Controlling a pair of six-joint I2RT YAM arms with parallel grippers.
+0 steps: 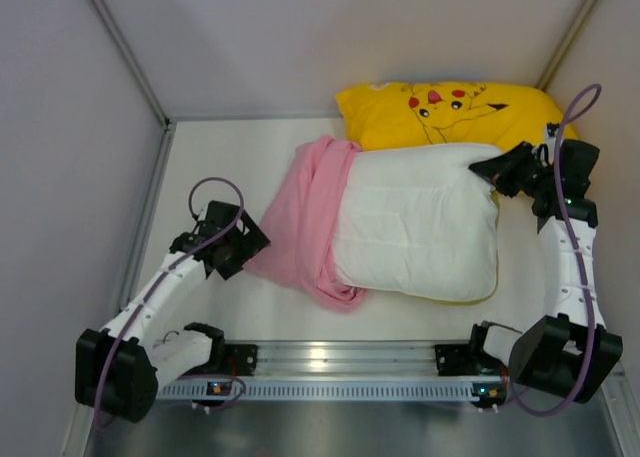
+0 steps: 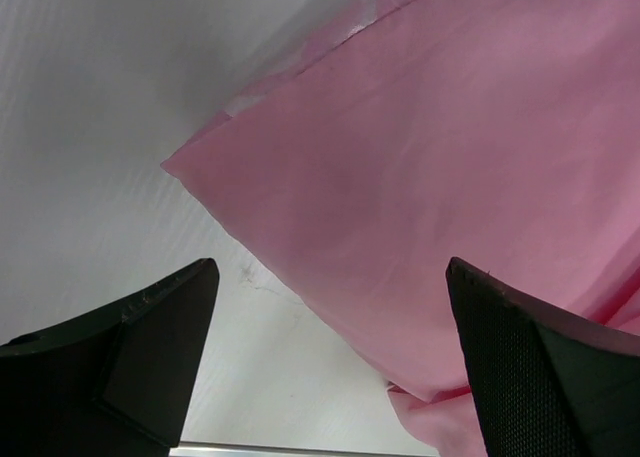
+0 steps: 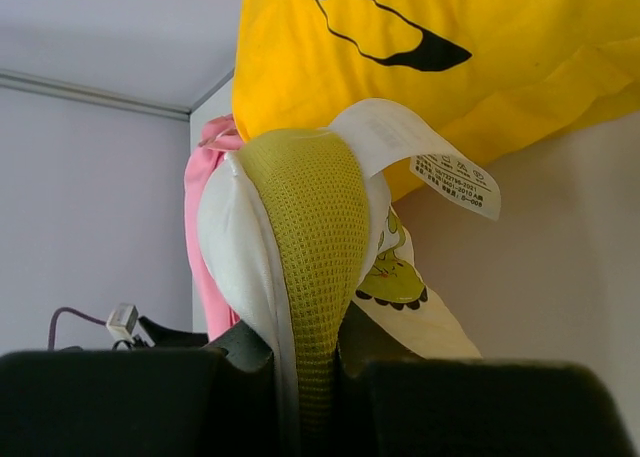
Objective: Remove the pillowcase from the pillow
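Observation:
The plump white pillow (image 1: 415, 222) lies in the middle of the table, mostly bare. The pink pillowcase (image 1: 305, 217) is bunched over its left end and spreads onto the table. My right gripper (image 1: 497, 167) is shut on the pillow's far right corner; in the right wrist view the yellow mesh edge (image 3: 305, 267) and white fabric are pinched between the jaws. My left gripper (image 1: 243, 239) is open and empty at the pillowcase's left edge. In the left wrist view the pink cloth (image 2: 440, 177) lies ahead of and between its fingers (image 2: 150, 327).
A yellow cartoon-print pillow (image 1: 445, 112) lies against the back wall, touching the white pillow's far edge; it fills the top of the right wrist view (image 3: 430, 67). Walls close in the left, back and right. A metal rail (image 1: 330, 362) runs along the near edge.

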